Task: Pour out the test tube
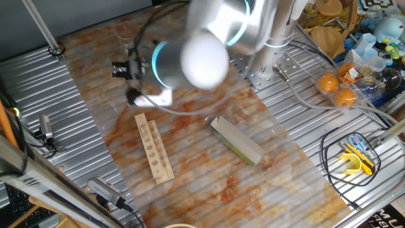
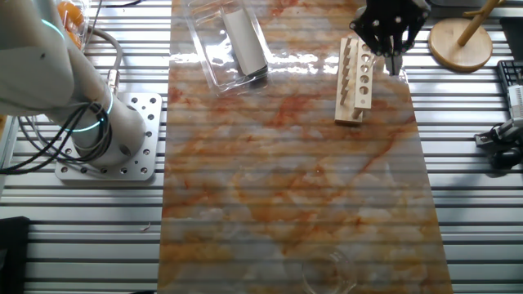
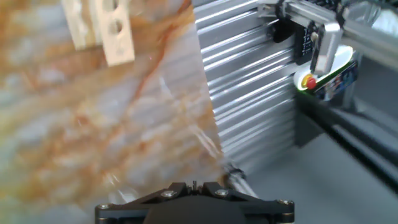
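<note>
Closed gripper, empty (image 2: 395, 64), near rack (image 2: 356, 80).

White letters "MU" on a dark board (image 1: 386, 218), cut off, nothing else legible

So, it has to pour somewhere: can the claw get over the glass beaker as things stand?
Probably yes: the claw hangs near the wooden rack, and nothing stands on the mat between the rack and the beaker.
</note>
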Robot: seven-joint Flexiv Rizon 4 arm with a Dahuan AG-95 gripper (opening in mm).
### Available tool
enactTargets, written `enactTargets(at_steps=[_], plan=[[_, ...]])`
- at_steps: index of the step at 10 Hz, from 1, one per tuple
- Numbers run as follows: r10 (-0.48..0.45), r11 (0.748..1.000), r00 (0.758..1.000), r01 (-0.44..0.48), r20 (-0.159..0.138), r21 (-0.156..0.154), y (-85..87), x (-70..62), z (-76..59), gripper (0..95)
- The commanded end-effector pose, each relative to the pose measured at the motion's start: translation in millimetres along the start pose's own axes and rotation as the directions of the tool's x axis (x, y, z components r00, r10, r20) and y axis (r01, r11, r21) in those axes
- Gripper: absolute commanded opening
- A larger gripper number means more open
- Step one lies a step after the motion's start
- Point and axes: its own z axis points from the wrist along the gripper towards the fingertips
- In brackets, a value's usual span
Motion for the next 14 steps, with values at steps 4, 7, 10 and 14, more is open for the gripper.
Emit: enactTargets(at_steps=[4, 7, 10, 14], plan=[[0.274, 0.942, 0.955, -0.243, 0.115, -0.232, 1.3, -5.4, 20.8, 0.0], [0.358, 0.900, 0.927, -0.312, 0.110, -0.305, 1.7, -7.0, 25.3, 0.0], [0.458, 0.811, 0.883, -0.370, 0.099, -0.452, 2.0, -7.5, 26.7, 0.0], [0.684, 0.592, 0.729, -0.575, -0.027, -0.565, 2.0, -7.5, 26.7, 0.0]])
